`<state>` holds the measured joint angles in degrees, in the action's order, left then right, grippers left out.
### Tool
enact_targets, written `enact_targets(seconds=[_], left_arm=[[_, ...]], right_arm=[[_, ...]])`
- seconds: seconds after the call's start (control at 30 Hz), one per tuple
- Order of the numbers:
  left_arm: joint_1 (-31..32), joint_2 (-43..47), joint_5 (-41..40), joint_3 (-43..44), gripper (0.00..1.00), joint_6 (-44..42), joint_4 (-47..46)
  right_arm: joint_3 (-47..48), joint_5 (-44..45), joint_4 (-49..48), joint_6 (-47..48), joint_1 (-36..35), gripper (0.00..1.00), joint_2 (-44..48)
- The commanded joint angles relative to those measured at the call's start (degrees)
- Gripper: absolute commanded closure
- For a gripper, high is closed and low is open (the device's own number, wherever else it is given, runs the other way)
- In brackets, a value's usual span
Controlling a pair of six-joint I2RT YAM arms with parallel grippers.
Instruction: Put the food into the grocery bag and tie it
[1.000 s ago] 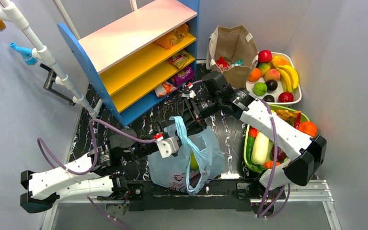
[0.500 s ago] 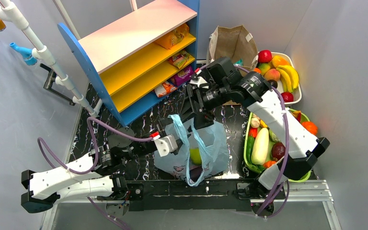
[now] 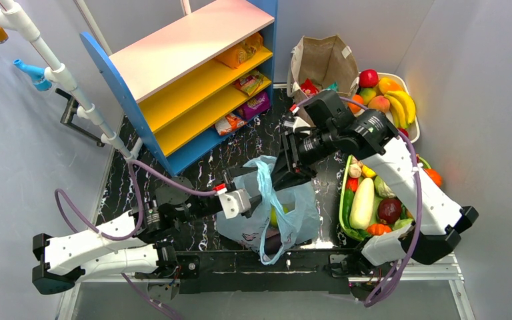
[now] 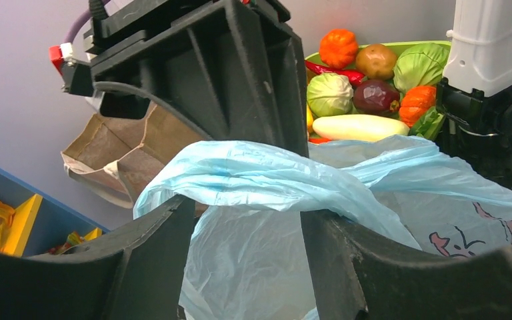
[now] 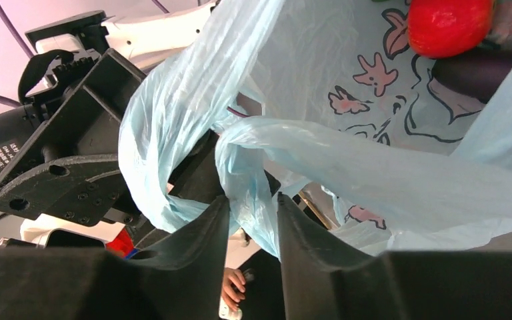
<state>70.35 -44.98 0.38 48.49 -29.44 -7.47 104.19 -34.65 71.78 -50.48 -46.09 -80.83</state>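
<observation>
The light-blue grocery bag (image 3: pixel 293 207) stands crumpled on the black mat between my arms, and something yellow-green (image 3: pixel 278 215) shows through it. My left gripper (image 3: pixel 245 199) is open. One bag handle (image 4: pixel 253 177) drapes over its spread fingers (image 4: pixel 153 247). My right gripper (image 3: pixel 287 179) is closing on the other handle strip (image 5: pixel 247 167), just above the bag. A red round thing (image 5: pixel 448 25) shows inside the bag. Red snack packets lie in the brown paper bag (image 3: pixel 309 88) and on the shelves (image 3: pixel 230 123).
A blue shelf unit with yellow shelves (image 3: pixel 193 73) stands at the back left. The brown paper bag (image 3: pixel 323 63) is behind the right arm. A white fruit tray (image 3: pixel 410 137) and a green vegetable basket (image 3: pixel 342 200) are on the right. A white pipe (image 3: pixel 73 87) runs along the far left.
My right gripper has moved right with the handle in it. The bag has shifted right with it, and my left gripper has followed slightly right.
</observation>
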Motion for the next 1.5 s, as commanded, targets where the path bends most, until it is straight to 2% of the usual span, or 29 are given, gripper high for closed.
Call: enact_targets(seconds=[0.0, 0.27, 0.37, 0.7, 0.93, 1.1, 1.33, 1.47], left_arm=[[0.32, -0.28, 0.74, -0.17, 0.42, 0.93, -2.46], [0.32, 0.8, 0.47, -1.37, 0.43, 0.57, -2.38], [0.32, 0.92, 0.47, -1.57, 0.43, 0.07, -2.61], [0.32, -0.81, 0.85, -0.78, 0.46, -1.55, -3.42], [0.23, -0.68, 0.62, -0.8, 0.46, -2.95, -1.84], [0.23, 0.44, 0.49, -0.53, 0.46, -3.09, 0.24], [0.24, 1.04, -2.44, -1.74, 0.5, -3.67, 0.57], [0.15, 0.66, -2.68, -1.87, 0.55, -4.41, -1.49]], right_arm=[[-4.66, 0.71, -5.06, -2.78, 0.18, 0.62, 3.66], [-4.78, 0.89, -6.26, -2.46, 0.2, 0.65, 3.71], [-5.93, -1.93, -7.98, -2.61, 0.14, 0.69, 2.91], [-8.67, -11.11, -13.88, -2.72, -0.61, 0.77, 2.24], [-11.44, -16.93, -20.6, -5.37, -0.94, 0.78, 3.39], [-11.87, -17.6, -20.13, -5.07, -0.94, 0.76, 4.07], [-14.76, -19.06, -24.59, -7.4, -0.94, 0.86, 6.42], [-16.95, -19.79, -26.01, -8.36, -0.93, 0.89, 7.37]])
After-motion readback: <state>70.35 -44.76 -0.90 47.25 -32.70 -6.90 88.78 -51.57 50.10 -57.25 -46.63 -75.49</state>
